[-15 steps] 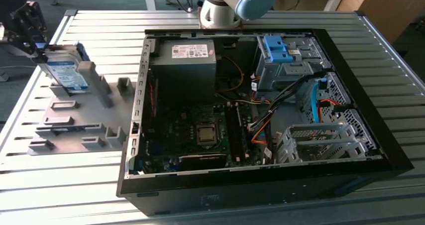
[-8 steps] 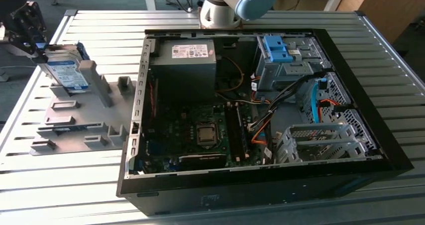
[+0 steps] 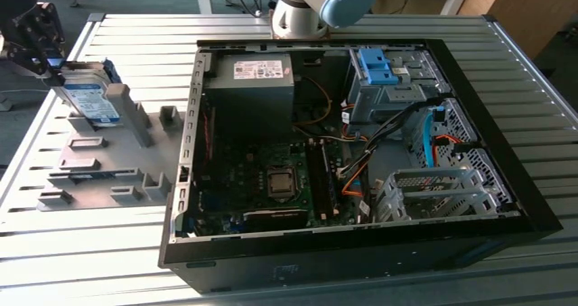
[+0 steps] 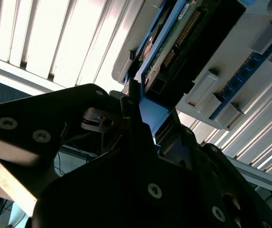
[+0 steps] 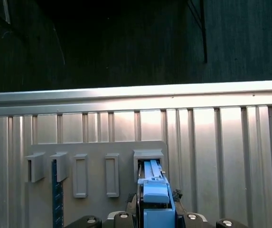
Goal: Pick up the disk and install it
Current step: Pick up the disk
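Clenching the disk (image 3: 93, 103) by its upper end, your pincer (image 3: 56, 74) sits right above it; the disk stands in the grey rack (image 3: 122, 158), its long axis running straight away from the pincer.

You have one disk (image 3: 91, 99) in front of you, one gripper (image 3: 50, 66), one open computer case (image 3: 361, 258), one grey power supply (image 3: 257, 82), one blue latch piece (image 3: 378, 66), one metal drive cage (image 3: 442, 194), one grey fixture plate (image 3: 99, 164) and one tabletop (image 3: 81, 252).
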Robot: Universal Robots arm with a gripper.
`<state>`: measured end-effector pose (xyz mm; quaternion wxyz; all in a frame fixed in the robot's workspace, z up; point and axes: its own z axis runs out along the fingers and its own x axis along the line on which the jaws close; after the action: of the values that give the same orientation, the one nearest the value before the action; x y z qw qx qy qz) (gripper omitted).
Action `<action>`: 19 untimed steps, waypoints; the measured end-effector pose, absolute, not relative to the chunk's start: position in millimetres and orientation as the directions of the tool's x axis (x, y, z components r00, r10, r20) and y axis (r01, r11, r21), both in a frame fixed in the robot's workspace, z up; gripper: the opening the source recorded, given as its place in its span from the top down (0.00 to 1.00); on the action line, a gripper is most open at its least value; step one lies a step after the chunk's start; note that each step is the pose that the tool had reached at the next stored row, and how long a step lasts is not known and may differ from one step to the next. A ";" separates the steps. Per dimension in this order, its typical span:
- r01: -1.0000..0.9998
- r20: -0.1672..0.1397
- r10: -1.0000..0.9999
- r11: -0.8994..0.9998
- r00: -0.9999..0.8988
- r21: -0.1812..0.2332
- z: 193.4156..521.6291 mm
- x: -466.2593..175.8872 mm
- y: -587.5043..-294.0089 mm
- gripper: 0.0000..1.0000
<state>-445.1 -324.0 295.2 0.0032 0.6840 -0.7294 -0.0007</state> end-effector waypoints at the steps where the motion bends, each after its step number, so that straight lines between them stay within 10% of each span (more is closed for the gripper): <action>1: -0.998 0.004 -0.998 0.065 -0.065 0.005 295.2 -445.1 -324.0 0.63; 19: -0.999 0.003 -0.999 0.045 -0.045 0.005 295.0 -445.1 -324.0 0.55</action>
<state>-445.1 -324.0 295.0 0.0028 0.6910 -0.7229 -0.0008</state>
